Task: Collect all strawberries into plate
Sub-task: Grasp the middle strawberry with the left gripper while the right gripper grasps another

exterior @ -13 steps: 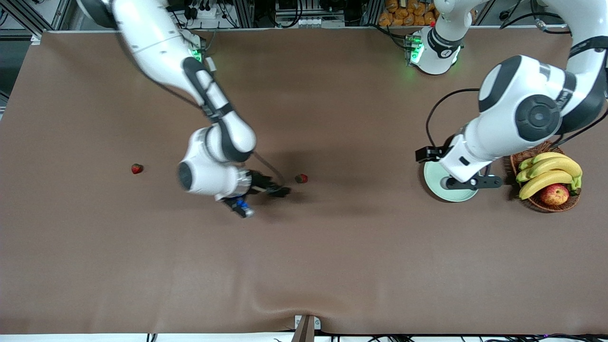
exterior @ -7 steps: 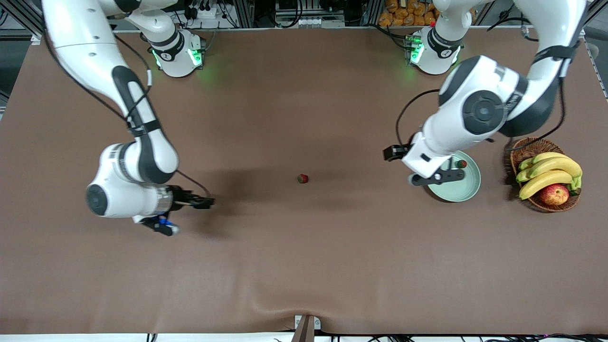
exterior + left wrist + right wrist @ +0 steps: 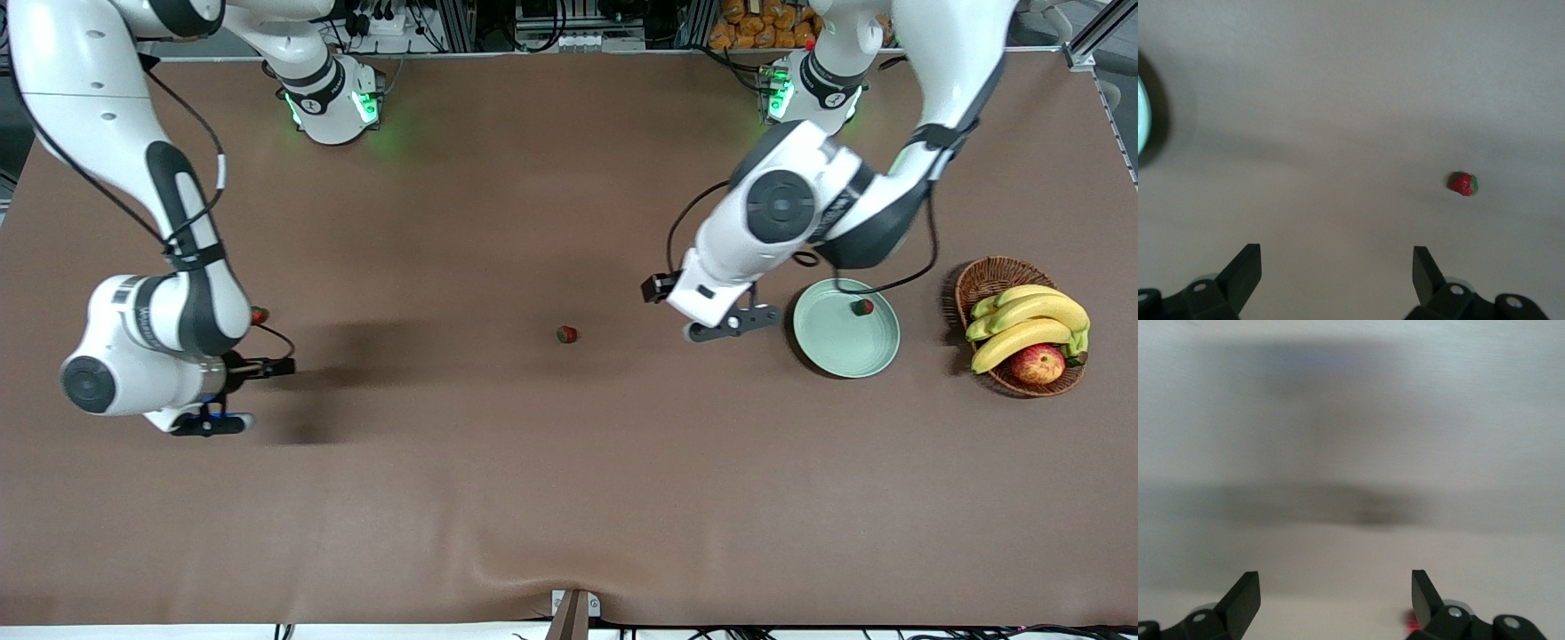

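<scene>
Strawberry (image 3: 861, 308) number one sitting in the plate (image 3: 836, 356), close to the rim on the basket (image 3: 982, 276) side, toward the left arm's end of the table (image 3: 569, 498), right next to those bananas (image 3: 1031, 320) and that apple (image 3: 1037, 364). Two more out on bare table: a middle berry (image 3: 566, 334) well apart from every edge, and an end berry (image 3: 259, 314) toward the right arm's end, half tucked under the right arm's wrist. So, looks like the go-and-fetch step, with nothing carried. Empty left gripper (image 3: 733, 322) up over the table between plate and middle berry, fingers wide apart. Same story for the right gripper (image 3: 267, 366), over the table close by the end berry, fingers spread and empty. Next up, probably: line each one over its berry, drop straight down, pinch gently. Tiny round things, easy to nudge away or squash. Worth noting from the left wrist view: middle berry (image 3: 1463, 184) off to one side of the open fingers (image 3: 1426, 270), not between them, plus a sliver of plate rim (image 3: 1141, 120). Right wrist view: mostly smeared table and a red smudge (image 3: 1411, 623) by one finger, likely the end berry, can't say for sure. Only the front view for the berry in the plate.
</scene>
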Action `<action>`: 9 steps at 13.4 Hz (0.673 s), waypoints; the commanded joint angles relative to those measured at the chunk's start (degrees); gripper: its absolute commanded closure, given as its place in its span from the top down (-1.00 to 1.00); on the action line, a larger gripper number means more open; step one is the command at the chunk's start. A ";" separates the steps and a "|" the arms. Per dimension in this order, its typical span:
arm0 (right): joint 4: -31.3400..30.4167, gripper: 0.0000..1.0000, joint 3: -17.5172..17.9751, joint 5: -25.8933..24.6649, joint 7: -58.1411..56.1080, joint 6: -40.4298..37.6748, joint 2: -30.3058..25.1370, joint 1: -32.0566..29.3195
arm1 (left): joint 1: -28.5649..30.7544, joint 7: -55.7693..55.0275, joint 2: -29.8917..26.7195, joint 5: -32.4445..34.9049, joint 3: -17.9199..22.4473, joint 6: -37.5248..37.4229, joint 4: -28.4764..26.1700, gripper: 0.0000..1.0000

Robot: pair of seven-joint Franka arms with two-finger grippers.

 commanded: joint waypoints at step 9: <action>-6.07 1.00 1.04 -2.90 -6.35 -2.89 1.43 -7.56 | -14.31 -19.86 12.07 12.28 7.41 13.90 1.04 1.00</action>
